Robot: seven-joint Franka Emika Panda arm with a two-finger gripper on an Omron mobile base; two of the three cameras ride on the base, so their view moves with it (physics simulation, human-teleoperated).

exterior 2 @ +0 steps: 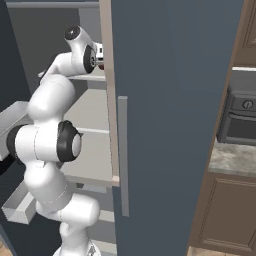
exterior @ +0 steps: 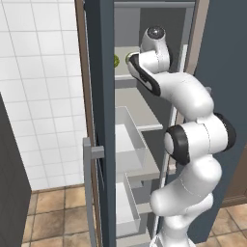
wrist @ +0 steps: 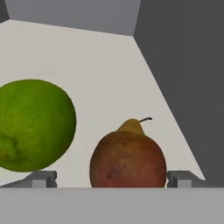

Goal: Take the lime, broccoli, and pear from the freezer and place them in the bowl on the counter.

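In the hand view the reddish-brown pear point(wrist: 127, 155) stands upright on the pale freezer shelf point(wrist: 87, 57), right between my gripper's point(wrist: 113, 179) wide-apart fingertips point(wrist: 43, 178). The gripper is open and holds nothing. The green lime point(wrist: 35, 124) sits just left of the pear, outside the left fingertip. From the base views my arm reaches into the upper shelf of the freezer point(exterior: 101, 120). A green sliver point(exterior: 116, 61) shows on that shelf at the door's edge; I cannot tell whether it is the broccoli. The bowl is out of view.
The freezer's grey side wall point(wrist: 183, 87) stands close on the pear's right. White bins sit on the inside of the open door, lower than the shelf. The closed door point(exterior 2: 170, 100) with its bar handle point(exterior 2: 123, 155) stands right of the arm; the counter point(exterior 2: 232, 157) and an oven lie beyond it.
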